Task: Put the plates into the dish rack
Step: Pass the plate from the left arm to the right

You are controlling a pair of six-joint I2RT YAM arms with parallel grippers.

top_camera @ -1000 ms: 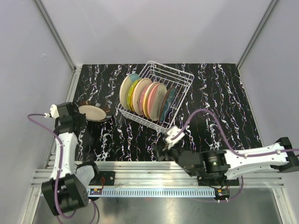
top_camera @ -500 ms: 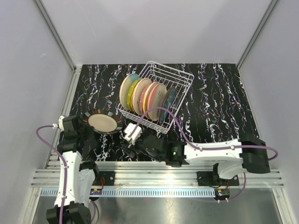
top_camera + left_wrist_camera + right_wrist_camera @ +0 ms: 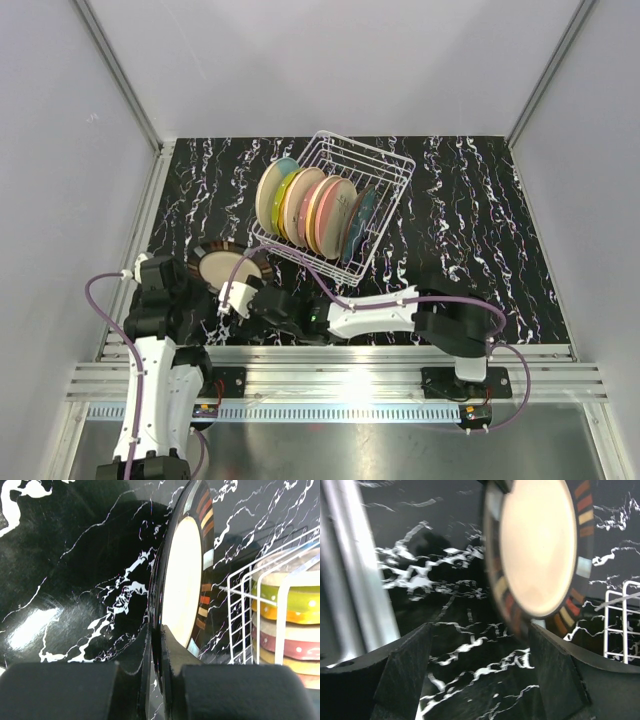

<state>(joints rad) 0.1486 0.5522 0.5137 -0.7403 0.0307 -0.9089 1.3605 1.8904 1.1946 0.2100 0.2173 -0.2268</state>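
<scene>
A black plate (image 3: 228, 267) with a cream centre and a rim of coloured blocks hangs on edge above the table's near left. My left gripper (image 3: 200, 284) is shut on its rim, and in the left wrist view the plate (image 3: 184, 580) stands edge-on between the two fingers of the left gripper (image 3: 159, 641). My right gripper (image 3: 238, 291) reaches in from the right and is open. In its wrist view the plate (image 3: 539, 545) faces the camera, its lower rim just above the right gripper (image 3: 481, 630). The white wire dish rack (image 3: 383, 166) holds several plates (image 3: 310, 205) upright.
The rack's near corner (image 3: 239, 611), with stacked plates (image 3: 292, 625), stands just right of the held plate. The aluminium rail (image 3: 340, 357) runs along the table's near edge, and the right arm's purple cable (image 3: 300, 262) loops in front of the rack. Grey walls enclose the table.
The left arm has brought the plate nearer and to the right. The right arm has swung left along the front edge to the plate, and its jaws have widened.
</scene>
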